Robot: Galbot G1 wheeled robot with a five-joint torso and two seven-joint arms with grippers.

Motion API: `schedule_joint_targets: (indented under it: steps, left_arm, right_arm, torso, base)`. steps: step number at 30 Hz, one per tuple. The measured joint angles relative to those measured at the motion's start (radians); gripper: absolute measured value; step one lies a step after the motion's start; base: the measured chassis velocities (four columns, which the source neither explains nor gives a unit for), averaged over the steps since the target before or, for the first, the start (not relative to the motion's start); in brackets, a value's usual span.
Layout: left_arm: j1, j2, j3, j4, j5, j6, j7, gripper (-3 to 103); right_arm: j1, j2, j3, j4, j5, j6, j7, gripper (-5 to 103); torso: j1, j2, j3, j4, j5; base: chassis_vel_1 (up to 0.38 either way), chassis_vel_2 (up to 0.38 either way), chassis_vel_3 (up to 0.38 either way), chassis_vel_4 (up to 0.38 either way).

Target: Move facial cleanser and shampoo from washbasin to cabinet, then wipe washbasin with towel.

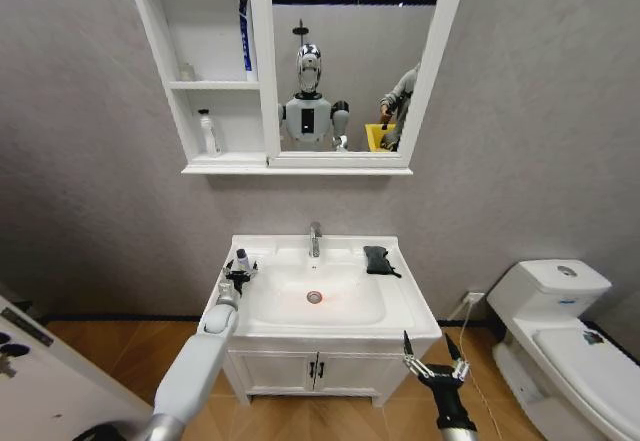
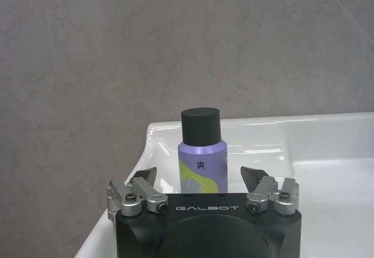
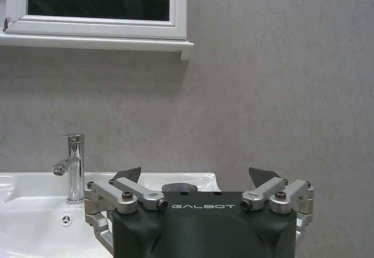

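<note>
On washbasin [image 1: 400,306]: one bottle [image 1: 241,260], one towel [image 1: 377,259].

Glossy ceramic washbasin [image 1: 400,306], polished chrome tap [image 3: 73,165], soft matt towel [image 1: 377,259].

Bottle [image 2: 202,155] between spread jaws

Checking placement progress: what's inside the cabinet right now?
The cabinet holds a blue tube on the top visible shelf and a white bottle on the lower shelf. A small item sits at the top shelf's back, unclear. Anything higher is cut off.
</note>
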State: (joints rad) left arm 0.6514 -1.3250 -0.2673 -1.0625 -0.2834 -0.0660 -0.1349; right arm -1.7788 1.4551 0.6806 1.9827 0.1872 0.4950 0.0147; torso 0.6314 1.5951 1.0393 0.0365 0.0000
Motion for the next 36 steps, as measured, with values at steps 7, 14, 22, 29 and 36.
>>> schedule_joint_targets:
  steps: [7, 14, 22, 29, 36]
  left_arm:
    - [0.0, 0.002, -0.009, 0.004, -0.014, 0.003, -0.001, 59]
    - [0.024, 0.03, -0.011, -0.069, -0.054, 0.047, 0.001, 42]
    - [0.101, 0.209, 0.048, -0.438, -0.149, 0.201, -0.088, 42]
    - [0.086, 0.393, 0.069, -0.799, -0.343, 0.364, -0.211, 42]
    - [-0.074, 0.654, 0.061, -1.041, -0.74, 0.628, -0.275, 42]
  right_arm:
    - [-0.003, 0.001, -0.005, -0.003, -0.003, 0.002, 0.001, 100]
    - [0.004, 0.0, -0.004, -0.003, -0.005, 0.0, 0.001, 100]
    - [0.008, 0.007, -0.008, -0.009, -0.01, 0.0, 0.001, 100]
    - [0.025, 0.02, -0.026, -0.003, -0.035, -0.024, 0.001, 100]
    - [0.031, 0.035, -0.042, 0.008, -0.061, -0.037, -0.001, 100]
  torso:
    - [0.0, 0.0, 0.0, 0.0, 0.0]
    - [0.0, 0.0, 0.0, 0.0, -0.0004]
    - [0.0, 0.0, 0.0, 0.0003, 0.0001]
    - [0.0, 0.0, 0.0, 0.0, -0.0002]
    - [0.0, 0.0, 0.0, 0.0004, -0.0001]
  base:
    - [0.0, 0.0, 0.0, 0.0]
    - [0.0, 0.0, 0.0, 0.0]
    - [0.0, 0.0, 0.0, 0.0]
    - [0.0, 0.0, 0.0, 0.0]
    - [0.0, 0.0, 0.0, 0.0]
